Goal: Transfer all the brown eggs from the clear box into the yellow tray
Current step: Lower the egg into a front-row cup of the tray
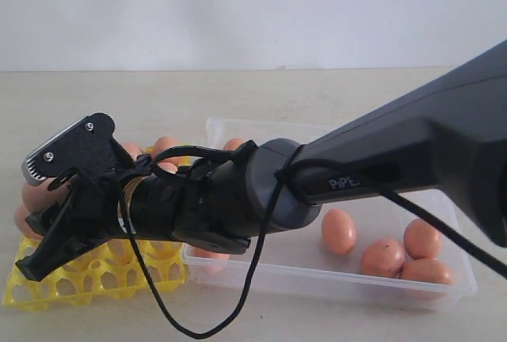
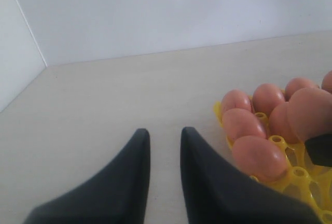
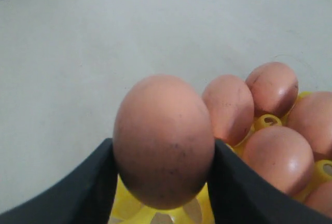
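the right arm (image 1: pixel 380 160) reaches in from the right, low and nearly level. it crosses over the left end of the clear box (image 1: pixel 333 280), and its wrist sits above the yellow tray (image 1: pixel 79 283) at the left of the table (image 1: pixel 95 96). a black cable (image 1: pixel 198 330) hangs in a loop under the wrist.

the right end effector (image 3: pixel 162 149) is closed on one brown egg (image 3: pixel 163 136), with a dark finger pressed to each flank. the egg's long axis runs at right angles to the line from finger to finger, and both its ends stick out clear of the grip. it hangs just above the tray's open cells, beside the eggs already seated there (image 3: pixel 228 107), which lie tipped on their sides.

more brown eggs (image 1: pixel 383 256) lie on their sides in the right part of the clear box.

the left end effector (image 2: pixel 165 141) sits well above bare table just left of the tray. its fingers are a little apart and have nothing between them.
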Robot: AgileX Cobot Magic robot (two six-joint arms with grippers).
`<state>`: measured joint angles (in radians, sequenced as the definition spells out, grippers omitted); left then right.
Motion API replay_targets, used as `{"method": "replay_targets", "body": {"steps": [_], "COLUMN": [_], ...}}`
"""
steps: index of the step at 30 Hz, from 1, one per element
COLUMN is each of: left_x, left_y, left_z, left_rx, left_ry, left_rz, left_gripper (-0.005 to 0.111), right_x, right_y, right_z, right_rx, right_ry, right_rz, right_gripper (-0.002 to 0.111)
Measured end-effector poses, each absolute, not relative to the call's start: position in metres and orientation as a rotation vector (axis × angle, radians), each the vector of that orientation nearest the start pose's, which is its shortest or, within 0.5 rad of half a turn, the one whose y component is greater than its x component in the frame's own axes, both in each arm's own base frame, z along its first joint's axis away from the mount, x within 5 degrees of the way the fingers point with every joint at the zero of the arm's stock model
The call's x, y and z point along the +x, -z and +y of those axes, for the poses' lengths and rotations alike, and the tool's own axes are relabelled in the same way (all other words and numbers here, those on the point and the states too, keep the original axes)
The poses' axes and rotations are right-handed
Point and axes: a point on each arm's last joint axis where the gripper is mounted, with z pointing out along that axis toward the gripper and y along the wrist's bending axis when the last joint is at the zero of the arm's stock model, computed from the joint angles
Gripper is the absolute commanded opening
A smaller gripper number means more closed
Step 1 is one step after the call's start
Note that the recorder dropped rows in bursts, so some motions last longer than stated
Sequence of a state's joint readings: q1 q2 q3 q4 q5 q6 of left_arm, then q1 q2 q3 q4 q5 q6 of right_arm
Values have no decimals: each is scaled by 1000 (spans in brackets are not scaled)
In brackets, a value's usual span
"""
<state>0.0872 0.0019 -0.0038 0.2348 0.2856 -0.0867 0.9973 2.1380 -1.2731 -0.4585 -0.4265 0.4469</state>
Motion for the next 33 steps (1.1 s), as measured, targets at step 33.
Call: {"method": "replay_targets", "body": {"steps": [33], "left_x": [54], "left_y": [-189], "left_z": [11], "left_rx": [-2], "left_ry": [-222], "left_rz": [1765], "left_gripper": [22], "right_x": [254], "right_y": [-119], "right_z": [397], "right_rx": [-1081], "right_ry": [-761], "right_rz": [1817], "right_gripper": [1]}}
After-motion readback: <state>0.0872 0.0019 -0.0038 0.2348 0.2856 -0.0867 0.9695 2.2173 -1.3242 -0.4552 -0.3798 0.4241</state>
